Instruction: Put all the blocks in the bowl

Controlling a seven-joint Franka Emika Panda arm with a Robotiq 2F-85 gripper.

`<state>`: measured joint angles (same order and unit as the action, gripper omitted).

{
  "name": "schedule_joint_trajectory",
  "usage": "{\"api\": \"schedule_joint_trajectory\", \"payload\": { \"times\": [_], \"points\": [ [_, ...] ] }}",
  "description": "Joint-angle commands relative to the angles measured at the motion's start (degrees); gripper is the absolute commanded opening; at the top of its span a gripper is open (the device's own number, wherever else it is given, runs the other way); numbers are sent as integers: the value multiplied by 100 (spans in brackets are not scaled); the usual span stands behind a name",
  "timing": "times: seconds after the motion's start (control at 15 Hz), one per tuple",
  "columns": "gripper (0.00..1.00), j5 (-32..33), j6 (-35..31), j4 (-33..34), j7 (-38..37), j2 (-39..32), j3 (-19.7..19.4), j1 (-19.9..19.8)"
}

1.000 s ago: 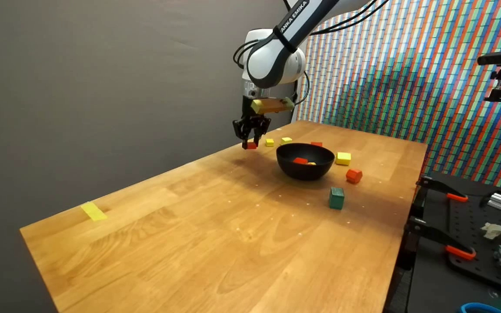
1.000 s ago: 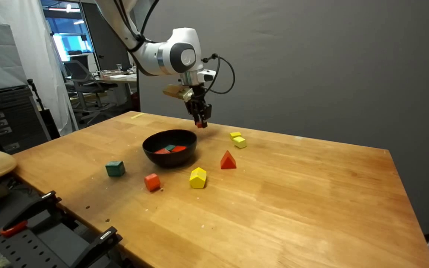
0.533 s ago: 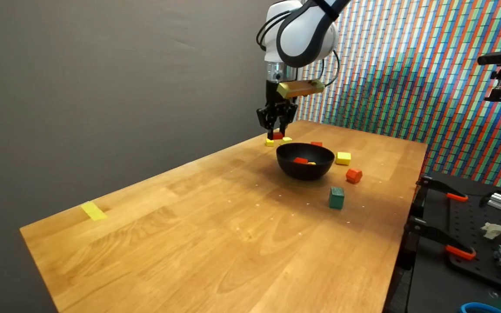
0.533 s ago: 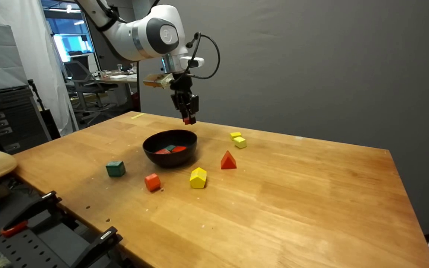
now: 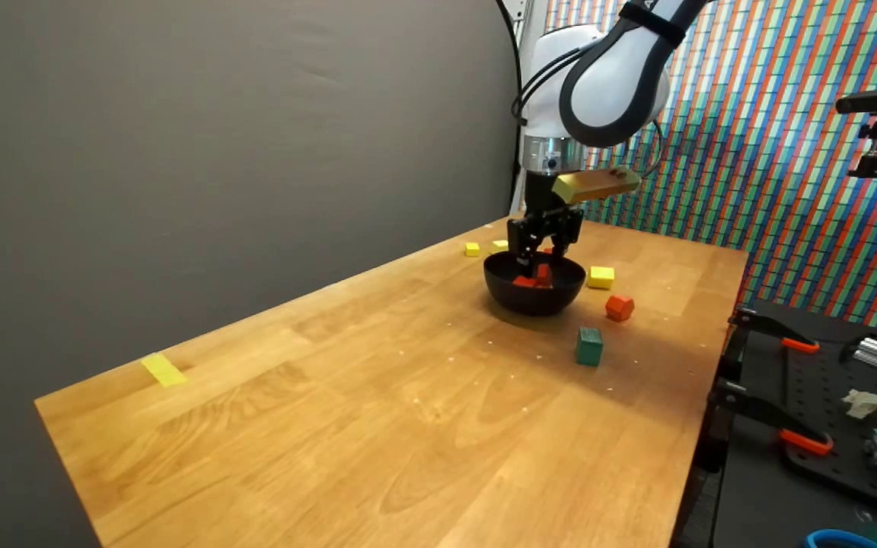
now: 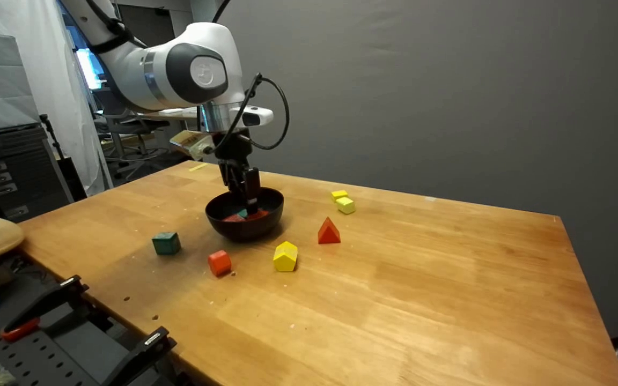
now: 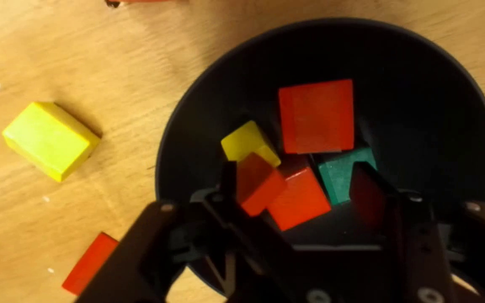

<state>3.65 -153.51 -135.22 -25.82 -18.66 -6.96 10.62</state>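
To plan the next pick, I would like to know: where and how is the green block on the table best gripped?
Probably by two opposite upright faces, coming straight down from above: the green block sits flat, its sides look straight and parallel, and nothing stands against them.

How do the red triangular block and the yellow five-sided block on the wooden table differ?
In an exterior view, the red triangular block shows a triangle, the yellow five-sided block a pentagon. The triangular one is red, the five-sided one yellow. The yellow one stands nearer that camera than the red one. Both rest on the wooden table, outside the round black bowl.
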Motion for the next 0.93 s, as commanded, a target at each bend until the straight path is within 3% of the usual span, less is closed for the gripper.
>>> {"api": "schedule_joint_trajectory", "payload": {
  "times": [0.0, 0.2, 0.27, 0.33, 0.53, 0.6, 0.73, 0.87],
  "points": [
    [100, 296, -790, -664, -231, 615, -99, 67],
    [100, 1006, -1362, -681, -509, 833, -474, 249],
    [100, 1148, -1389, -587, -255, 863, -443, 184],
    [100, 822, -1162, -473, -283, 549, -258, 66],
    [100, 1034, -1223, -467, -268, 726, -285, 29],
    [100, 976, -1241, -297, -326, 518, -229, 59],
    [100, -14, -1339, 245, -34, 35, 253, -203],
    [100, -289, -1343, 931, -105, -449, 247, -203]
  ]
}}
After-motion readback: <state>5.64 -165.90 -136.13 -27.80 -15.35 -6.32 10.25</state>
